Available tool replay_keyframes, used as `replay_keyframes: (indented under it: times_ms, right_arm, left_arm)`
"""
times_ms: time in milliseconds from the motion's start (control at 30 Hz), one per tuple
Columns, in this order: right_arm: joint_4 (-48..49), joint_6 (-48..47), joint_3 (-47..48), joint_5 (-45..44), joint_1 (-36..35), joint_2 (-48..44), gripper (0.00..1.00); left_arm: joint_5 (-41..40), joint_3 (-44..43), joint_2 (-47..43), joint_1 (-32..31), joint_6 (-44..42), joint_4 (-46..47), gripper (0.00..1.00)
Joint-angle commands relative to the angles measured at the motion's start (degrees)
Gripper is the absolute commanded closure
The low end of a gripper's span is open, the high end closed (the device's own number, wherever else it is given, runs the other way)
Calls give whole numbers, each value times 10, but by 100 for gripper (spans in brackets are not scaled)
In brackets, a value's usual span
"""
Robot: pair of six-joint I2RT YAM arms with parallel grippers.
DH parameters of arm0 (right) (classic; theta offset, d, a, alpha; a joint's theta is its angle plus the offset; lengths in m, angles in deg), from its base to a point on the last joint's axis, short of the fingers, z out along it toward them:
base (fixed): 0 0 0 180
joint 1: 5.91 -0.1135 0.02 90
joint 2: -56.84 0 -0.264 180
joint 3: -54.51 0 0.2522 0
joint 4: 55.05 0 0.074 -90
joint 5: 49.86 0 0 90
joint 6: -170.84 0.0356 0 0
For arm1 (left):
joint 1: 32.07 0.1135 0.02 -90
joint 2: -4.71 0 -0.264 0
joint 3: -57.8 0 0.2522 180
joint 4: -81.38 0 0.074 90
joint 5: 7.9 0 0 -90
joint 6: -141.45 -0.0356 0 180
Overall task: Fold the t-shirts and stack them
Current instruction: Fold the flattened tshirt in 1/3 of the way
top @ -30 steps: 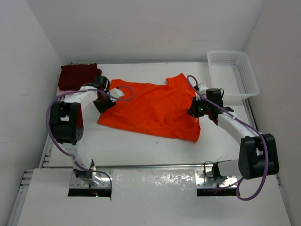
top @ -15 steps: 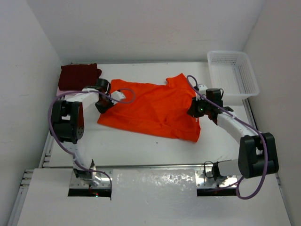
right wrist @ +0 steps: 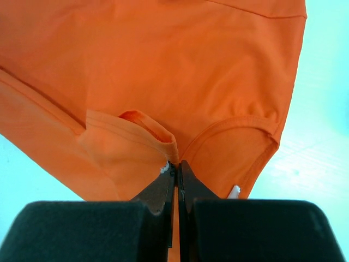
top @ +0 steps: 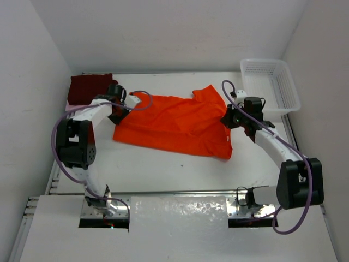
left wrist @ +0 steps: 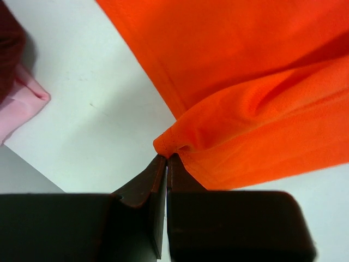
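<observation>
The bright orange t-shirt (top: pixel 174 123) lies spread across the middle of the white table. My left gripper (top: pixel 121 113) is shut on its left corner; the left wrist view shows the orange t-shirt (left wrist: pixel 262 109) bunched at my closed left gripper (left wrist: pixel 166 158). My right gripper (top: pixel 230 119) is shut on the shirt's right edge; in the right wrist view the orange t-shirt (right wrist: pixel 163 71) has a hemmed fold pinched in my right gripper (right wrist: pixel 176 164). The dark maroon t-shirt (top: pixel 87 87) lies folded at the back left. A light pink t-shirt (left wrist: pixel 19 106) peeks from under the maroon t-shirt (left wrist: pixel 8 49).
A white lattice basket (top: pixel 271 84) stands at the back right corner. White walls close in the table on the left, back and right. Purple cables loop off both arms over the table.
My left gripper has shut on the shirt's left corner. Both grippers have moved slightly toward the back, drawing the near edge of the orange shirt back a little, so the shirt now looks slightly narrower front to back.
</observation>
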Motion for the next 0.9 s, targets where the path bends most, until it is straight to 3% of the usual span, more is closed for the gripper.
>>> replay_keyframes:
  times_ms: [0, 233, 300, 400, 467, 567, 600, 700, 867]
  right_arm:
    - [29, -7, 30, 0, 1, 27, 100]
    - [29, -31, 60, -4, 1, 86, 100]
    - [23, -35, 74, -8, 1, 97, 100]
    - [-26, -40, 125, -52, 1, 136, 83]
    - [-105, -36, 173, -127, 0, 174, 64]
    - [-215, -27, 272, -152, 1, 188, 47]
    - [-231, -12, 287, -151, 2, 178, 42]
    - [-298, 29, 268, -154, 2, 114, 18]
    - [-322, 75, 124, -92, 2, 14, 13]
  left_arm:
    - [-17, -37, 25, 8, 46, 16, 100]
    - [-25, -78, 83, 8, 74, 16, 100]
    - [-31, -79, 87, 8, 84, 23, 91]
    - [-58, -91, 99, 11, 109, 32, 69]
    - [-73, -112, 109, 20, 126, 34, 57]
    - [-53, -148, 107, 57, 157, -1, 50]
    - [-11, -149, 99, 82, 164, -14, 49]
    - [70, -93, 48, 101, 165, -47, 43]
    - [145, 1, 13, 100, 159, -57, 38]
